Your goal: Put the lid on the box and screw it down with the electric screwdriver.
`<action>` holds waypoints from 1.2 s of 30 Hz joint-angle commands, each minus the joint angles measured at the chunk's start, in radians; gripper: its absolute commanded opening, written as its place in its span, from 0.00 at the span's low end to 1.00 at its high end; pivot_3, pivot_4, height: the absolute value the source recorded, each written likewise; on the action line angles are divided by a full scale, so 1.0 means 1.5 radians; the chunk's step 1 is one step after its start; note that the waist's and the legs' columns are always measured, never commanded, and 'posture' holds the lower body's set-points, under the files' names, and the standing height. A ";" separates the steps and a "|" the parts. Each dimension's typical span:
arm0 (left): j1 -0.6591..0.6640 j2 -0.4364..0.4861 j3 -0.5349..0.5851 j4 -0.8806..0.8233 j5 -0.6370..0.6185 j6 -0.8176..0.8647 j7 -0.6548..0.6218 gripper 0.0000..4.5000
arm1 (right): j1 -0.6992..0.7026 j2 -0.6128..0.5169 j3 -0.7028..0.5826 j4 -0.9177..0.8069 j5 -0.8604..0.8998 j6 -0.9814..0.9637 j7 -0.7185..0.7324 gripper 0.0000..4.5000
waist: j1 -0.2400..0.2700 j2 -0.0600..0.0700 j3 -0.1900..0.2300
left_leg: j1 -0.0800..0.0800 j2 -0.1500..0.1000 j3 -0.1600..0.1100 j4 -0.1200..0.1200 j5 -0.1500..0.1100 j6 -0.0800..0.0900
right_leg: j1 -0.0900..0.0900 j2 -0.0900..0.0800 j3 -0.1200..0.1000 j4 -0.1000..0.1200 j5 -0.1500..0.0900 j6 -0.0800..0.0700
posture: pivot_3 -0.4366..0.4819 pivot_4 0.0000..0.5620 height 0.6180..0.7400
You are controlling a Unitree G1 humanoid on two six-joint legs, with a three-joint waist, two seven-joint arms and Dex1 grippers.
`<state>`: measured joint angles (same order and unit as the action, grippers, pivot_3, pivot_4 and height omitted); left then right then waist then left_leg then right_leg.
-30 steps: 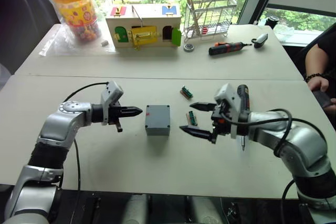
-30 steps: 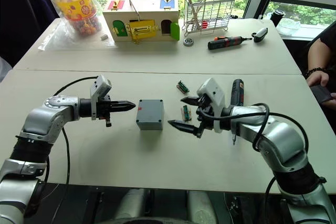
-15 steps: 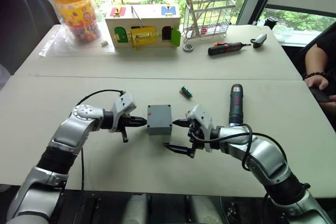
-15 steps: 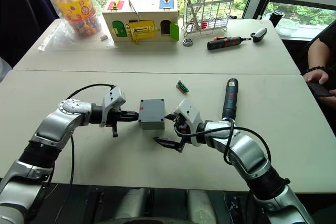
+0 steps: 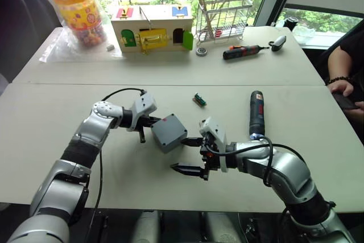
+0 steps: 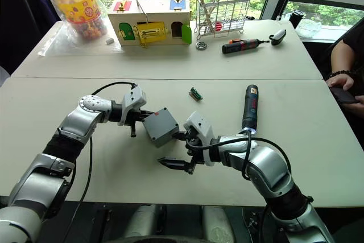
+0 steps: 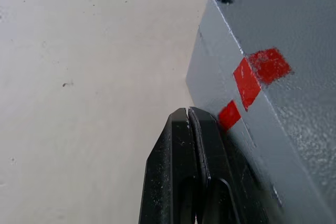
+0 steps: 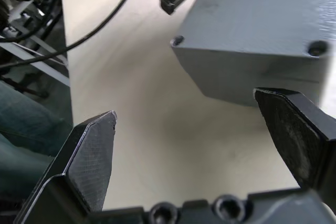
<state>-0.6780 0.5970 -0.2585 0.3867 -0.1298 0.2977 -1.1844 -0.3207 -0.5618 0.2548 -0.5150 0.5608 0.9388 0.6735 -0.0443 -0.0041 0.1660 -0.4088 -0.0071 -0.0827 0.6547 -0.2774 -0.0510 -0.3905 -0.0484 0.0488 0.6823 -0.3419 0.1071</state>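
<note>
My left gripper point(image 7: 188, 116) has its 2 fingers pressed together, tips against the side of the box point(image 5: 169, 132) just below the red marks point(image 7: 252, 74). My right gripper point(image 5: 193, 153) is spread wide on the opposite side of the box, 1 fingertip point(image 8: 286, 124) at the box's edge, the other well clear over bare table point(image 5: 51, 112); I cannot tell if that near tip truly touches. The box sits skewed (corners turned toward both grippers). The electric screwdriver point(image 5: 256, 113) lies beyond my right arm, its bit end hidden by the arm. Beyond the box lies a small green part point(image 5: 199, 99).
</note>
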 commanded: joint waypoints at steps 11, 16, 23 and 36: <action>0.150 0.094 0.060 -0.249 -0.084 0.150 -0.028 0.00 | -0.045 -0.016 0.029 0.076 -0.113 -0.154 0.043 0.99 | 0.003 0.000 0.000 | 0.000 0.001 0.000 0.000 0.000 0.000 | 0.000 0.000 0.000 0.000 0.000 0.000 | 0.48 0.27 1.00; 0.148 0.062 0.053 -0.246 -0.073 0.148 0.004 0.00 | -0.038 -0.009 0.059 0.065 -0.111 -0.156 0.078 0.99 | 0.002 0.000 0.000 | 0.000 0.001 0.000 0.001 0.000 0.000 | 0.000 0.000 0.000 0.000 0.000 0.000 | 0.48 0.27 1.00; 0.117 0.036 0.047 -0.206 -0.061 0.125 0.012 0.00 | -0.022 -0.015 0.068 0.043 -0.111 -0.145 0.095 0.99 | 0.002 0.000 0.000 | 0.000 0.001 0.000 0.001 0.000 0.000 | 0.000 0.000 0.000 0.001 0.000 0.000 | 0.48 0.27 1.00; 0.100 0.035 0.050 -0.168 -0.047 0.098 0.006 0.00 | -0.003 -0.026 0.030 0.025 -0.110 -0.129 0.079 0.99 | 0.002 0.000 0.000 | 0.000 0.000 0.000 0.002 0.000 0.000 | 0.001 0.000 0.000 0.001 0.000 0.000 | 0.48 0.27 1.00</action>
<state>-0.5090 0.6366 -0.1891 0.1417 -0.2051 0.4635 -1.1707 -0.3225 -0.5898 0.3382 -0.4310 0.3864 0.7517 0.7910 -0.0414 -0.0045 0.1658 -0.4090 -0.0064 -0.0829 0.6585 -0.2775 -0.0508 -0.3895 -0.0485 0.0488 0.6844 -0.3419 0.1071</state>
